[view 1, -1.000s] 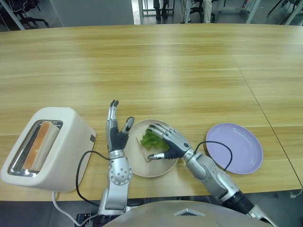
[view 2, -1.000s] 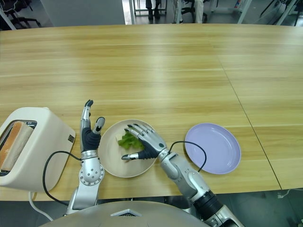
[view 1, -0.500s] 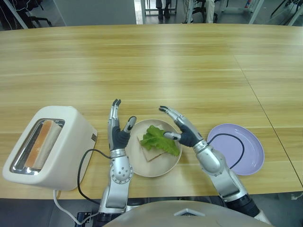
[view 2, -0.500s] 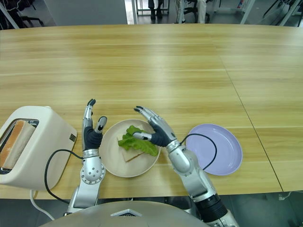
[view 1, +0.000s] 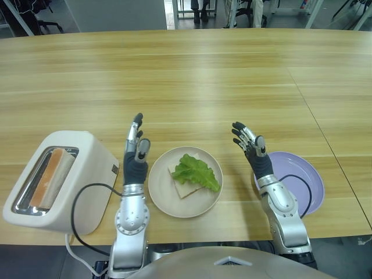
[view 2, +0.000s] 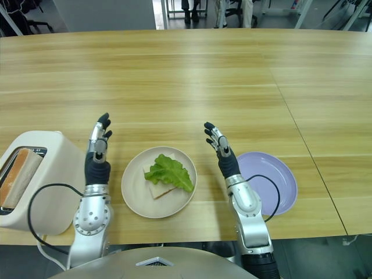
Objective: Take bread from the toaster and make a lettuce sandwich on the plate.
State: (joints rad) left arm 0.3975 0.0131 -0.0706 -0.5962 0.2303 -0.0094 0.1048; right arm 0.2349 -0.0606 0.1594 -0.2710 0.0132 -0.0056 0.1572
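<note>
Bottom slice of bread [view 1: 182, 189] lies on the beige plate [view 1: 158, 200], lettuce leaf [view 1: 195, 171] on top, overhanging toward the right rim. Second slice [view 1: 51, 177] stands in the slot of the toaster [view 1: 87, 168], at the table's near left.

Left hand [view 1: 135, 158] upright between toaster and plate, fingers straight, holding nothing. Right hand [view 1: 253, 154] upright between the beige plate and the purple plate [view 1: 311, 180], fingers spread, also empty.

Judgement: lettuce step done; top slice is next. The left hand is nearest: reach over the slot, pinch the slice's exposed top edge, lift straight up, then lay it flat over the leaf.
</note>
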